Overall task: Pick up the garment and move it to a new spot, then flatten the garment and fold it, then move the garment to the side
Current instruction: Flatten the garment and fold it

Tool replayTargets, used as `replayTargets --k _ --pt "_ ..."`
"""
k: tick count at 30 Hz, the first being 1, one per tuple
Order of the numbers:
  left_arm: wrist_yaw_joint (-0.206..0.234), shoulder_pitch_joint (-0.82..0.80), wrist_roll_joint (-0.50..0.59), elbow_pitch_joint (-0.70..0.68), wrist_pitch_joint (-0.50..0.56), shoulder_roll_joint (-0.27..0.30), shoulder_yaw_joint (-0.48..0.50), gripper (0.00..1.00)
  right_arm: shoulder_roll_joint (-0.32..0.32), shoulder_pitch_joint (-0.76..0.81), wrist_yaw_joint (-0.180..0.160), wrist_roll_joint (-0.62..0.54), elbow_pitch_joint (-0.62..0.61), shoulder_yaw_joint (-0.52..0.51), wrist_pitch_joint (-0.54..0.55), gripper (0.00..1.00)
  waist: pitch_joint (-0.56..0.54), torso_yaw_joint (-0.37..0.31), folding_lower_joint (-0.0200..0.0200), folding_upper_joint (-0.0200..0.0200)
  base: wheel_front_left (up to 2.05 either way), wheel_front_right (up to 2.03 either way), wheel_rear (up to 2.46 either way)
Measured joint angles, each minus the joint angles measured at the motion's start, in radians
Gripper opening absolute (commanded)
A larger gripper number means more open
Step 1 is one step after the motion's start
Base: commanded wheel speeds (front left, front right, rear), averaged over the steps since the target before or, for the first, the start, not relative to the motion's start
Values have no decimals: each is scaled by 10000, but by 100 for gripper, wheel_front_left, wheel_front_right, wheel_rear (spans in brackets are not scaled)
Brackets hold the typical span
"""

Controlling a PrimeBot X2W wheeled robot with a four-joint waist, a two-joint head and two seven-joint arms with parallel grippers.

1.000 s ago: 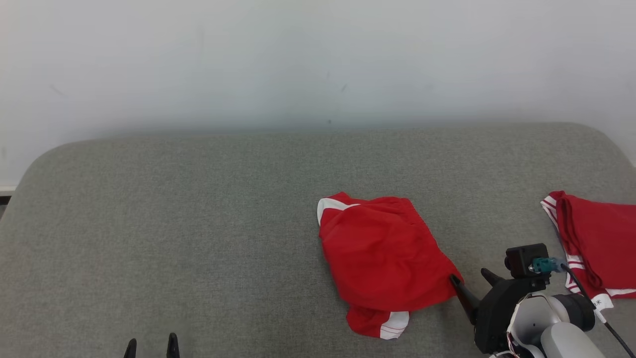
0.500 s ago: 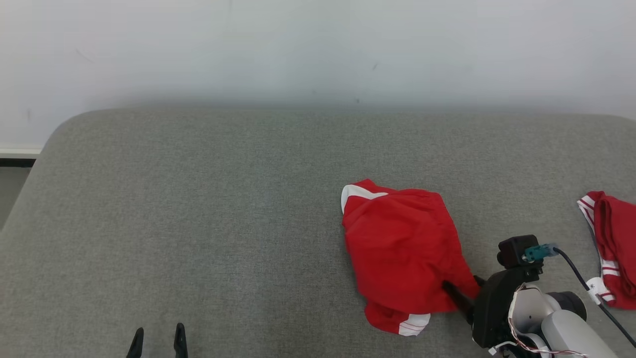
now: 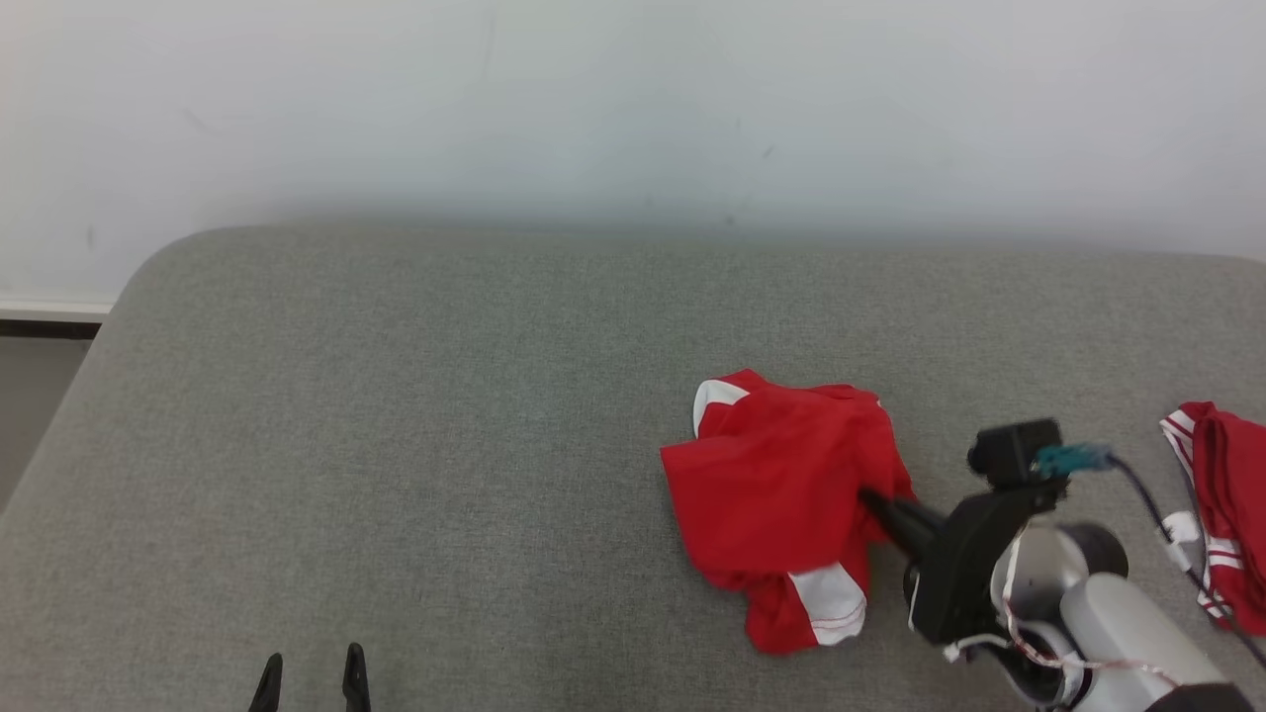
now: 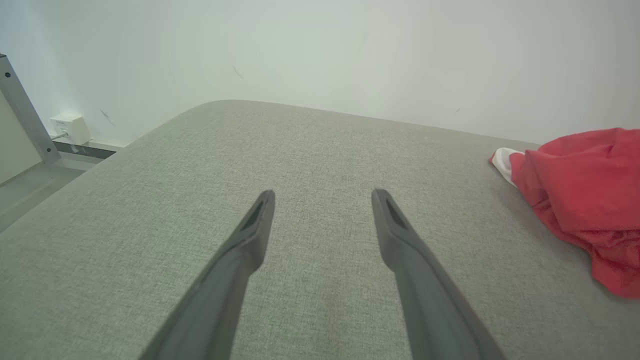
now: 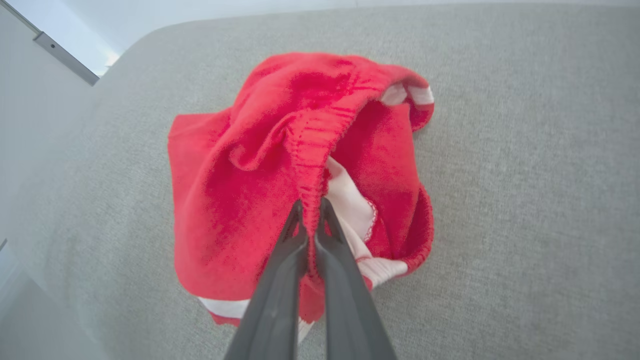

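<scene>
A red garment (image 3: 781,494) with white trim lies bunched on the grey cushion (image 3: 445,415), right of centre. My right gripper (image 3: 870,502) is shut on the garment's elastic edge (image 5: 311,200), with the cloth lying in folds (image 5: 240,190). The fingertips are buried in the fabric in the head view. My left gripper (image 3: 309,667) stands open at the lower left, its fingers (image 4: 250,235) apart over bare cushion, with the garment (image 4: 580,185) well off to its right.
A second red garment with white stripes (image 3: 1221,494) lies at the cushion's right edge. A pale wall (image 3: 593,99) runs behind the cushion. The cushion's rounded left corner (image 3: 138,277) drops to the floor, where a wall socket (image 4: 69,127) shows.
My right gripper closed on the garment's right edge, and the cloth bunched up and drew leftward. The camera turned, shifting the whole scene. The left gripper stayed open.
</scene>
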Motion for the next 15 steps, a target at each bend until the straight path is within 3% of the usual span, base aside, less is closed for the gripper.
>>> replayTargets --k 7,15 --pt "44 134 -105 -67 0 2 65 100 21 -810 0 94 -1154 -1114 -1381 0 -280 -162 0 -1 0 0 0" --pt "127 194 -203 -142 0 -4 21 100 213 -1697 0 -1720 -2311 -3181 -2748 0 -494 -454 0 0 0 0 0"
